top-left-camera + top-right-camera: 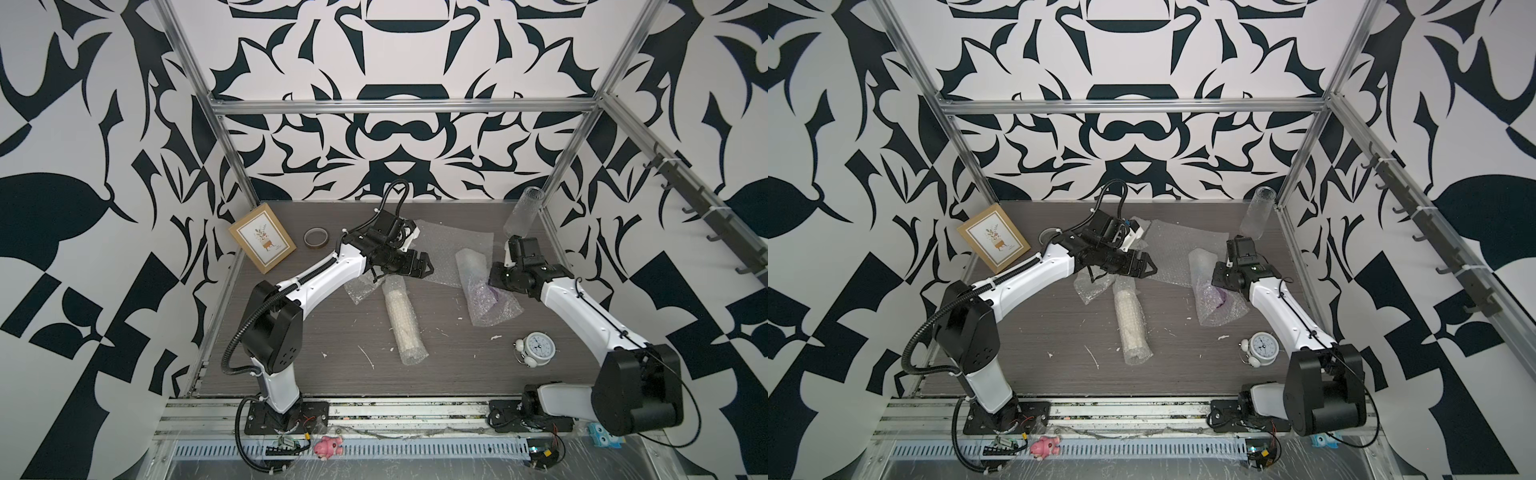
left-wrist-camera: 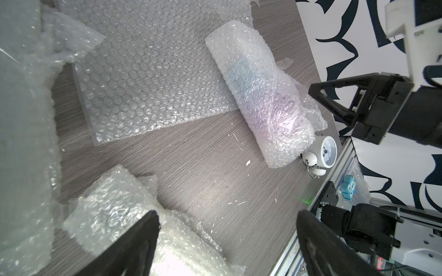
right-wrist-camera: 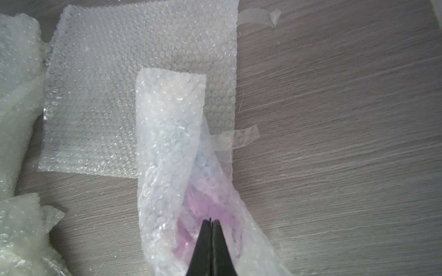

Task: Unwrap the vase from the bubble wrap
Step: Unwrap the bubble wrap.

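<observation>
A vase, showing purple and pale blue through its bubble wrap (image 1: 478, 274), lies on the table's right side. In the right wrist view the purple (image 3: 191, 210) shows at the bundle's loose end. My right gripper (image 3: 211, 219) is shut with its tips against that end; whether film is pinched does not show. It is partly hidden under its wrist in both top views (image 1: 492, 286) (image 1: 1219, 291). My left gripper (image 1: 426, 266) (image 2: 227, 229) hangs open above the table's middle, nothing between its fingers (image 2: 143, 239).
A cream cylinder in bubble wrap (image 1: 401, 320) lies mid-table. A flat bubble sheet (image 1: 449, 245) lies behind it, crumpled wrap (image 1: 361, 291) to its left. A clear glass vase (image 1: 521, 212) stands back right. Alarm clock (image 1: 536, 347), picture frame (image 1: 262, 241), tape roll (image 1: 316, 238).
</observation>
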